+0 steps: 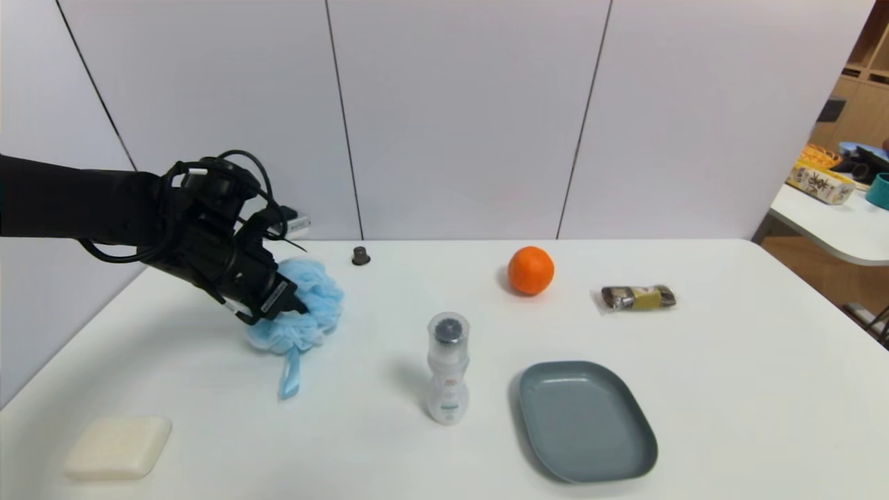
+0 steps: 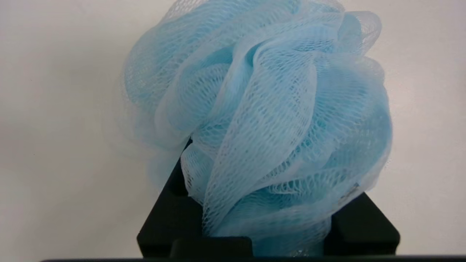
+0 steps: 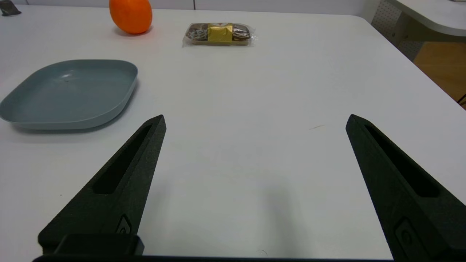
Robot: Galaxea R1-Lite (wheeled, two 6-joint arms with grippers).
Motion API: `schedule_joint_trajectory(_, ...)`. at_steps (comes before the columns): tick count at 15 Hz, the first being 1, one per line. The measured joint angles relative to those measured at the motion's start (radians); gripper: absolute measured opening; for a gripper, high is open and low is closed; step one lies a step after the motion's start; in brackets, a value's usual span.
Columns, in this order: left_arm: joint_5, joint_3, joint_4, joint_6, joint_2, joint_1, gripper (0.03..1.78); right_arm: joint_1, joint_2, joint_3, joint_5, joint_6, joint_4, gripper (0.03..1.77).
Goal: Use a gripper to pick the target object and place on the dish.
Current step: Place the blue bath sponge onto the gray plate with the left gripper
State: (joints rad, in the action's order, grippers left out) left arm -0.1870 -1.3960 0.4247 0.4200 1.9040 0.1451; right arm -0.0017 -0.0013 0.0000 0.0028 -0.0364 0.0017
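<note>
- Pouf (image 1: 309, 309), light-blue mesh, sits at the white table's (image 1: 729, 389) far left, squeezed between the left gripper's (image 1: 295, 305) closed fingers, ribbon dangling to the tabletop.
- White wall panels back the table; a second table stands at far right.
- Grey-blue dish (image 1: 587, 420) lies near centre, well apart.
- Right gripper (image 3: 255, 120) hovers spread wide, holding nothing.

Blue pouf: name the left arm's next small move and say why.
Probably lift. The left gripper appears shut on the blue pouf, mesh bunched between its fingers in the wrist view, ribbon trailing on the table. The dish lies bare past the bottle, so clearance comes first.
</note>
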Motion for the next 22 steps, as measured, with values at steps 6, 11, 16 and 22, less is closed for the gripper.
schedule_joint_trajectory(6, 0.001, -0.055, -0.003, 0.010, -0.080, 0.054, 0.68, 0.000, 0.000, 0.000, 0.000, 0.000, 0.000, 1.71)
schedule_joint_trajectory(11, 0.001, -0.209, -0.007, 0.026, -0.093, 0.157, 0.66, 0.000, 0.000, 0.000, 0.000, 0.000, 0.000, 1.71)
schedule_joint_trajectory(16, 0.003, -0.341, -0.009, 0.044, -0.042, 0.295, 0.65, 0.000, 0.000, 0.000, 0.000, 0.000, 0.000, 1.71)
schedule_joint_trajectory(22, 0.002, -0.544, -0.010, 0.063, 0.071, 0.454, 0.63, 0.000, 0.000, 0.000, 0.000, 0.000, 0.000, 1.71)
